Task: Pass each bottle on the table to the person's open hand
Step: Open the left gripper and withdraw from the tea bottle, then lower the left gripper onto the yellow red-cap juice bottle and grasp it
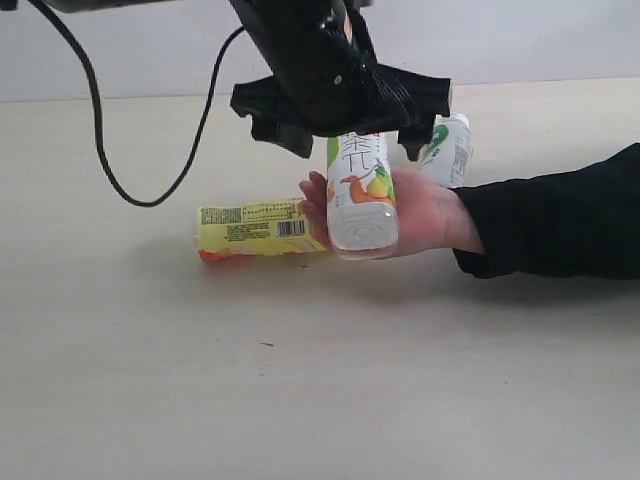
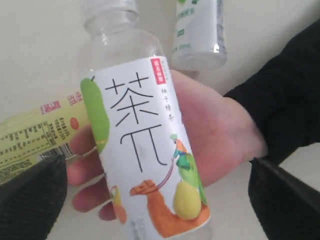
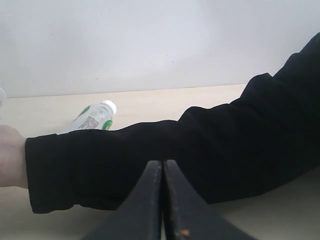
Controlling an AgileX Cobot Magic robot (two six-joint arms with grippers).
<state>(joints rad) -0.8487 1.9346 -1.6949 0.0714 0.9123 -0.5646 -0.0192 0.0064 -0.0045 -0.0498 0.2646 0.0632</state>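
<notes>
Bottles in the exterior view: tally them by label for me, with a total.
Fruit-picture label bottle: 1, resting on the person's open hand
Yellow label bottle: 1, lying on the table
White-green label bottle: 1, behind the hand
Total: 3

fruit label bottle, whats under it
The person's open hand lies under the fruit label bottle, palm up. The middle of the palm and the stretch of table beneath the hand are covered.
</notes>
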